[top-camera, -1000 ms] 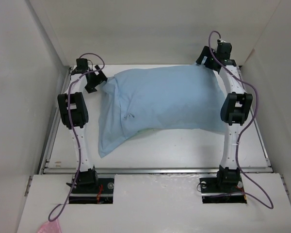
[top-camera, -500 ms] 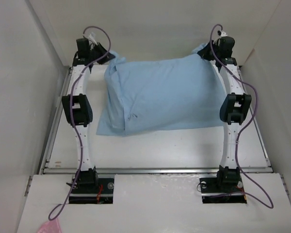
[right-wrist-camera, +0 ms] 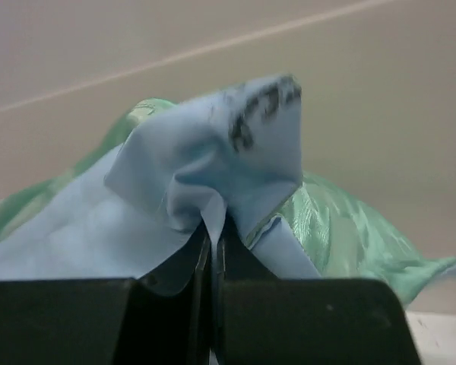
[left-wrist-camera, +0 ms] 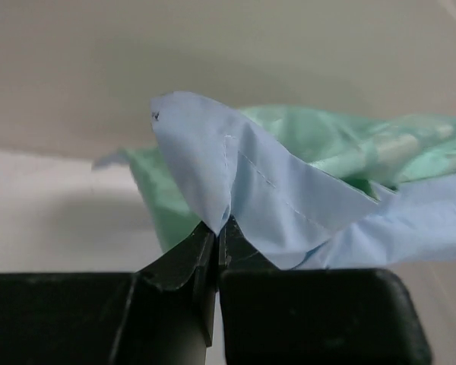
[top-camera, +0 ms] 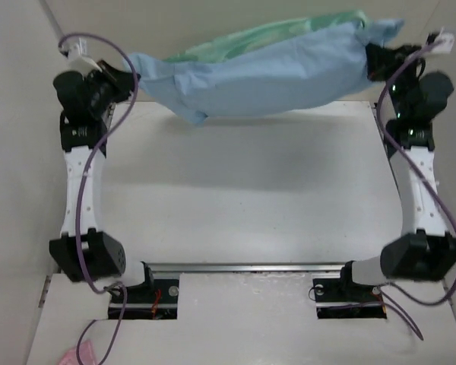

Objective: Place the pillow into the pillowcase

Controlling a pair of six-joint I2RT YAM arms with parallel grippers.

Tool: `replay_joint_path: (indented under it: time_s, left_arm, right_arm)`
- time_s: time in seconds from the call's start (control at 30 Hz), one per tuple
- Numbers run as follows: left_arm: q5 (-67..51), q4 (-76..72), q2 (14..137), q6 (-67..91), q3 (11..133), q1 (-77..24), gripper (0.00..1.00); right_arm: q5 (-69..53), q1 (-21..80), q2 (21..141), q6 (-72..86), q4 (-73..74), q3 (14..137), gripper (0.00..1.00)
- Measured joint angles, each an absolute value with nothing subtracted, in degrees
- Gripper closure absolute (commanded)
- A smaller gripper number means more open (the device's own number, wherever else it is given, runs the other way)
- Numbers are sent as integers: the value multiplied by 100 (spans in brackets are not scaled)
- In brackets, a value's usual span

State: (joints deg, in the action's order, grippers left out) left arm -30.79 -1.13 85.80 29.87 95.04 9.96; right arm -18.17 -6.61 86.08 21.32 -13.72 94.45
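The pillowcase (top-camera: 266, 72) hangs in the air at the back of the table, light blue, with a shiny mint green pillow showing on top. It bulges as if filled. My left gripper (top-camera: 127, 74) is shut on its left corner, the blue cloth pinched between the jaws (left-wrist-camera: 216, 224). My right gripper (top-camera: 370, 55) is shut on the right corner, a fold of blue cloth (right-wrist-camera: 213, 213) nipped between its fingers, with green satin (right-wrist-camera: 327, 228) behind.
The white table (top-camera: 251, 198) lies below the lifted pillowcase, walled in by pale panels at the left, right and back. A metal rail (top-camera: 243, 266) runs along its near edge. Purple cables loop off both arms.
Both grippers closed on the pillowcase's far corners and raised it off the table. Both arms now stand much higher. The green pillow has come into view on top.
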Motion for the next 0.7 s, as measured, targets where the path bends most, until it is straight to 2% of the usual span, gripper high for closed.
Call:
replay_joint_path:
  time_s: [0.03, 0.07, 0.1, 0.13, 0.17, 0.23, 0.3, 0.4, 0.47, 0.57, 0.7]
  left_arm:
    - [-3011, -217, 8226, 2978, 8818, 958, 100]
    - [-2939, -386, 7898, 2985, 8108, 934, 96]
    - [-2867, -480, 7675, 3013, 7505, 937, 79]
    - [-2790, -473, 7513, 3041, 6917, 941, 40]
    - [-2668, -438, 7426, 3087, 6418, 950, 1]
    - [-2226, 47, 7516, 3249, 5664, 950, 0]
    - [-1603, 893, 7561, 3402, 5269, 947, 0]
    - [-849, 1680, 7284, 3684, 5234, 950, 0]
    - [-506, 1804, 6713, 3846, 5269, 969, 0]
    - [-207, 1791, 5833, 3944, 5570, 976, 0]
    - [64, 1566, 5299, 3959, 6125, 978, 0]
  right_arm:
    - [-1769, -711, 8099, 2143, -1721, 8569, 56]
    - [-1730, -760, 7701, 2200, -2016, 7684, 35]
    - [-1715, -790, 7432, 2272, -2303, 6973, 19]
    - [-1712, -792, 7262, 2333, -2432, 6259, 0]
    - [-1704, -797, 7190, 2414, -2401, 5612, 0]
    - [-1632, -786, 7234, 2528, -1984, 4512, 0]
    - [-1380, -779, 7089, 2711, -915, 3730, 0]
    - [-860, -786, 5765, 2919, 447, 3367, 0]
    - [-445, -779, 4543, 2987, 484, 3562, 0]
    - [143, -781, 3334, 3037, 364, 4342, 0]
    - [585, -781, 3142, 3035, 349, 5474, 0]
